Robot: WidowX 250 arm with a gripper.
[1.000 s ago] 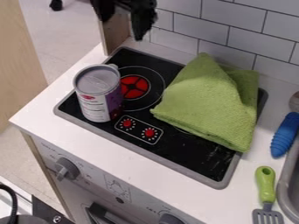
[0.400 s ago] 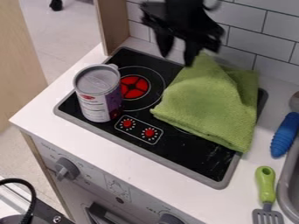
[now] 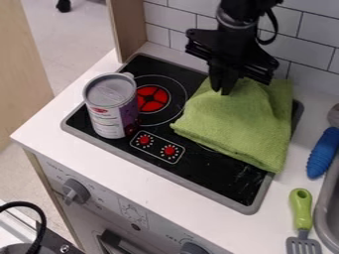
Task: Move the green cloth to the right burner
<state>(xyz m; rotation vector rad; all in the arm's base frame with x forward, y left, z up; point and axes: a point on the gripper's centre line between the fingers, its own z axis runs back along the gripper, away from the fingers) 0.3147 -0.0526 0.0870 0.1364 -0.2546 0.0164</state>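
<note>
My gripper [image 3: 222, 91] is at the upper left part of the green cloth [image 3: 232, 124], near the back of the stove. Its two fingers stand close together, shut on the cloth's top fold, and they hide that part of it. The cloth lies in a loose, folded heap over the right side of the black stove top [image 3: 212, 171], covering most of the right burner. Its lower right corner reaches the stove's edge.
A tall can [image 3: 111, 106] with a grey lid stands on the stove's left side, beside the red-centred burner [image 3: 152, 98]. A green-handled spatula [image 3: 301, 211] and a blue-handled tool [image 3: 323, 154] lie at the right by the sink's rim [image 3: 322, 218]. Tiled wall behind.
From the top left, the gripper has come right and down onto the cloth, and its fingers have drawn together there. The cloth's raised peak is pressed lower.
</note>
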